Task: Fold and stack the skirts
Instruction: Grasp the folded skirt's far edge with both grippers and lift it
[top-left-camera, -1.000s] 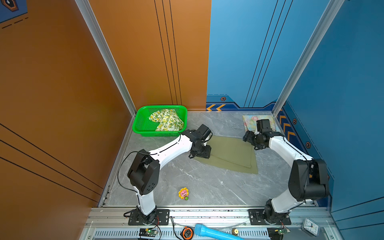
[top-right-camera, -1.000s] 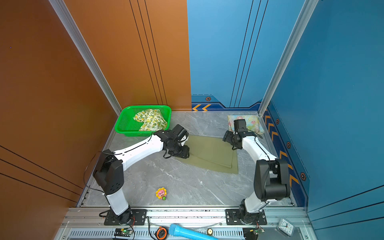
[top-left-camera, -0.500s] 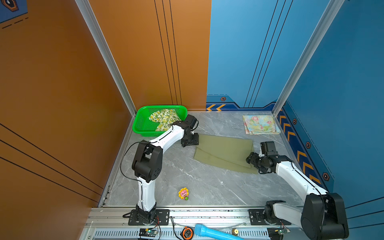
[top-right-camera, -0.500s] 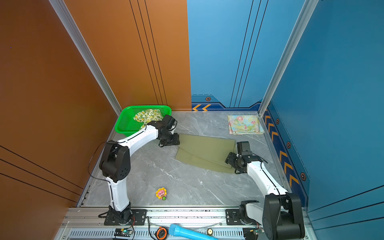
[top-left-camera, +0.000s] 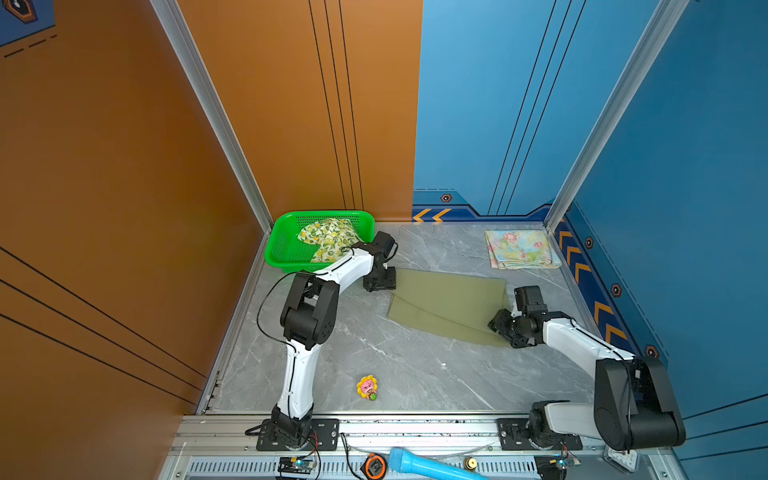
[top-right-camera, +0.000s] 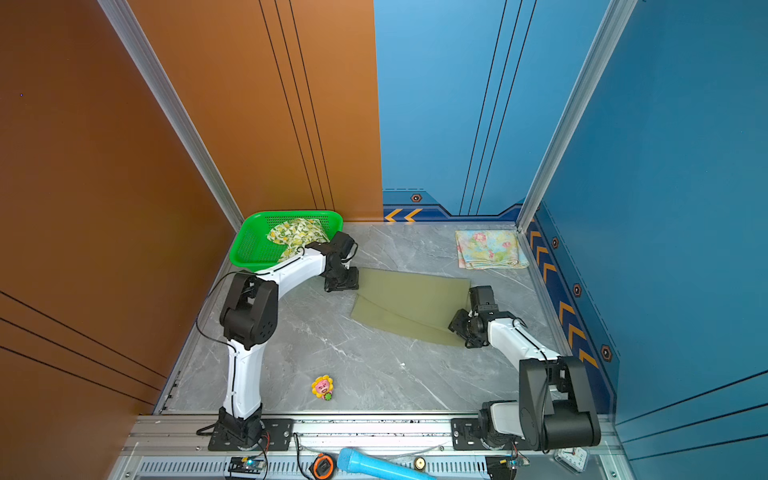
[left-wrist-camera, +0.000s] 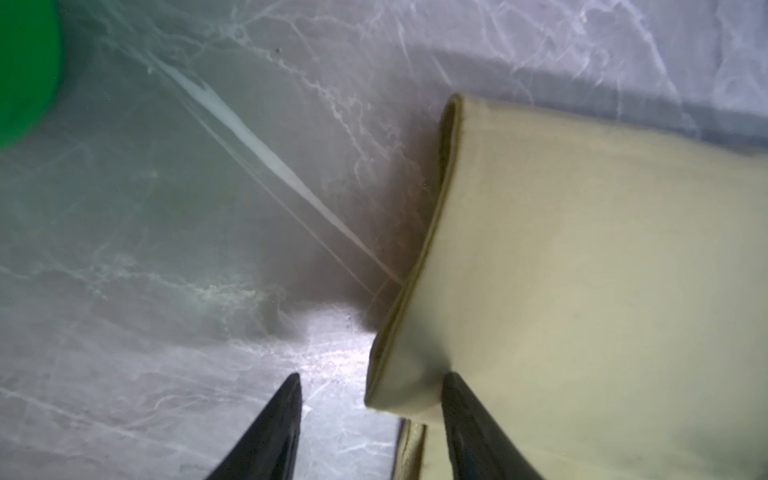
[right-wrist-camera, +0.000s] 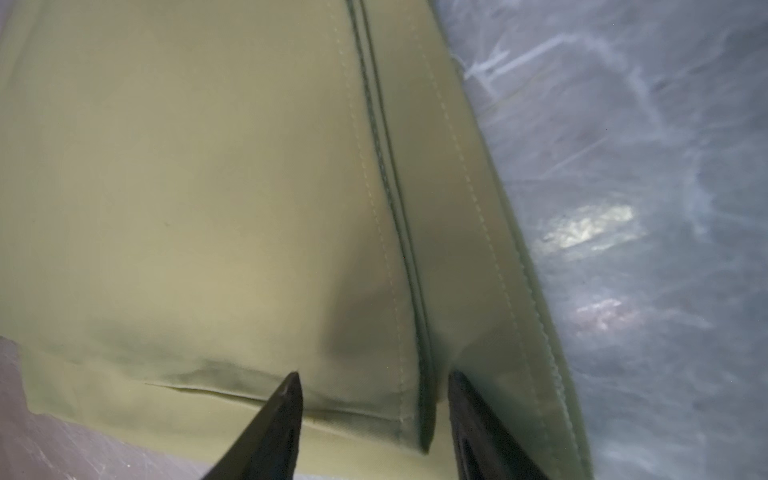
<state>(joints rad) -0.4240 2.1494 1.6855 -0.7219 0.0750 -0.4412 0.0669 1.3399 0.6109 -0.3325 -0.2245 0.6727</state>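
olive skirt (top-left-camera: 449, 305): spread just beside basket (top-left-camera: 275, 246).
left gripper (left-wrist-camera: 370, 376): shifted to the basket-side corner, jaws parted.
right gripper (right-wrist-camera: 374, 374): shifted to the corner farthest from basket, jaws narrowing, not yet clenched.
meaning: next fold probably imminent.

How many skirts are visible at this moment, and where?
3. The lemon-print skirt lies in the green basket, far left; the olive skirt lies flat mid-table; the floral skirt sits folded, far right. The basket may hide more.
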